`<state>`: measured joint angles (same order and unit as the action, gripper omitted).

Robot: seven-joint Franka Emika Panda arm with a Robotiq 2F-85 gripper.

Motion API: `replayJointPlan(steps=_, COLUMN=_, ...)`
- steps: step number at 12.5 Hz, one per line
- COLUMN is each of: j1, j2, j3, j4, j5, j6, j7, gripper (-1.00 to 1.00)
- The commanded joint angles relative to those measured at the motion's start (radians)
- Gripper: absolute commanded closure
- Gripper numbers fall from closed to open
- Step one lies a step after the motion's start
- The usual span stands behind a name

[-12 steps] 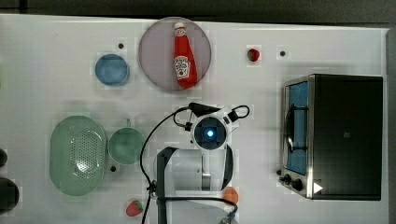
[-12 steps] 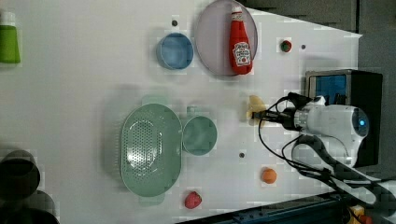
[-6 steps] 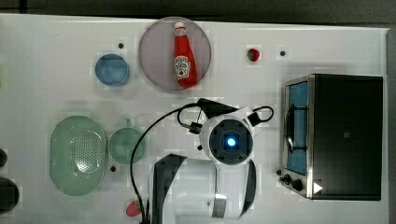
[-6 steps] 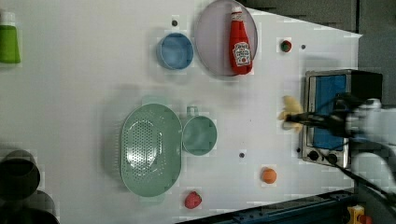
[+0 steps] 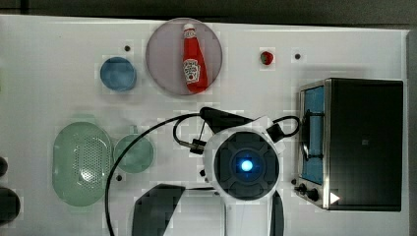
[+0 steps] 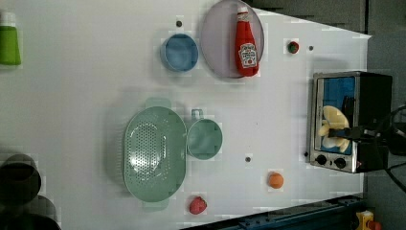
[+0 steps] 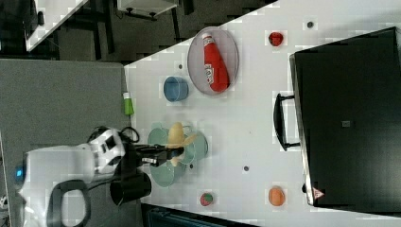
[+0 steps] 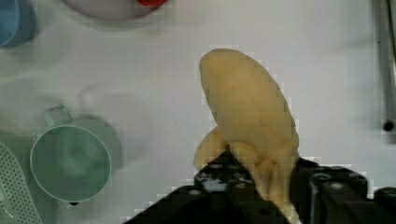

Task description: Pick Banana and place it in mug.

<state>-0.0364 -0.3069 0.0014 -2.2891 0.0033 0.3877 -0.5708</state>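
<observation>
Banana (image 8: 250,116) clamped at its stem end in the black gripper (image 8: 261,179), jaws pinched on the fruit and carried clear above the white table (image 5: 59,49). Held by the narrow end, likely so the thick body hangs free to go down first into a narrow opening. Seen in the left view against the toaster oven's (image 6: 352,120) blue door, pale yellow banana (image 6: 332,127) raised between the fingers; in the right view, lined up over the green ware though probably well above it. Mint-green mug (image 5: 134,153) upright and empty, handle away from the oval colander (image 5: 82,163) touching or just beside it on the top view's left. Well apart from the mug in the top view, beneath the arm's round wrist housing. Ketchup bottle (image 5: 193,59) flat on the pink plate (image 5: 162,44), blue bowl (image 5: 118,73) beside it. Carry stage by the look of it: lateral travel toward the mug and a lowering not yet done.
</observation>
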Motion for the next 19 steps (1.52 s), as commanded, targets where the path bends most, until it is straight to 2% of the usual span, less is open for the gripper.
replayJointPlan(steps=1, j1=0.035, j2=-0.018, j3=0.091, j4=0.006, j5=-0.008, j6=-0.002, j7=0.146, gripper=0.45)
replayJointPlan(steps=3, j1=0.05, j2=-0.017, j3=0.175, j4=0.009, j5=0.001, j6=-0.002, j7=0.273, gripper=0.46)
replayJointPlan(steps=7, j1=0.063, j2=0.006, j3=0.338, j4=0.008, j5=0.112, j6=0.0, j7=0.527, gripper=0.45)
replayJointPlan(steps=10, j1=0.064, j2=0.07, j3=0.437, j4=0.006, j5=0.128, j6=0.034, j7=0.704, gripper=0.45)
replayJointPlan(steps=12, j1=0.064, j2=0.131, j3=0.474, j4=0.0, j5=0.128, j6=0.093, j7=0.77, gripper=0.46)
replayJointPlan(steps=17, j1=0.064, j2=0.294, j3=0.495, j4=-0.076, j5=0.125, j6=0.371, j7=0.772, gripper=0.46)
replayJointPlan(steps=18, j1=0.064, j2=0.315, j3=0.491, j4=-0.087, j5=0.125, j6=0.401, j7=0.772, gripper=0.37)
replayJointPlan(steps=19, j1=0.064, j2=0.331, j3=0.484, j4=-0.094, j5=0.124, j6=0.412, j7=0.773, gripper=0.18)
